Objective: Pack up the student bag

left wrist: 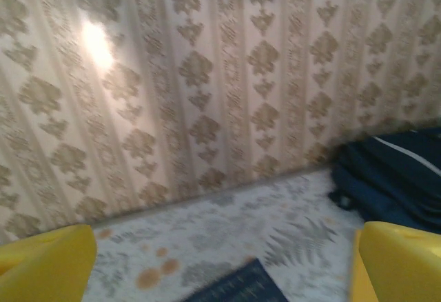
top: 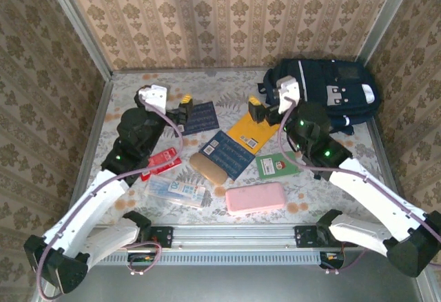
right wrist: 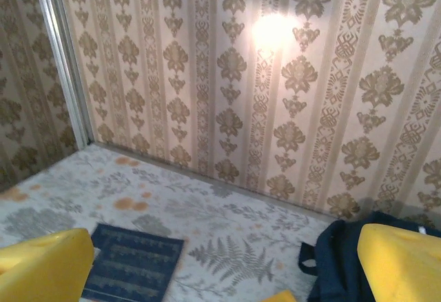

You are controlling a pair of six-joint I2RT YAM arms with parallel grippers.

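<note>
The student bag [top: 331, 92], navy with white stripes and a grey-white buckled patch, lies at the table's back right. My left gripper [top: 185, 105] hovers open over a dark blue booklet [top: 200, 117], nothing between its yellow fingers [left wrist: 45, 264]. The bag's edge [left wrist: 393, 185] shows at the right of the left wrist view, and the booklet's corner [left wrist: 234, 285] shows below. My right gripper [top: 260, 112] stands open above a yellow book [top: 253, 133], just left of the bag. The right wrist view has the bag [right wrist: 337, 260] beside the right finger and the booklet [right wrist: 134, 260] at lower left.
On the table lie a second dark blue notebook [top: 227, 152], a green booklet [top: 277, 165], a pink pencil case [top: 255, 197], a tan case [top: 208, 167], a red item [top: 162, 162] and a clear packet [top: 178, 192]. Patterned walls enclose three sides.
</note>
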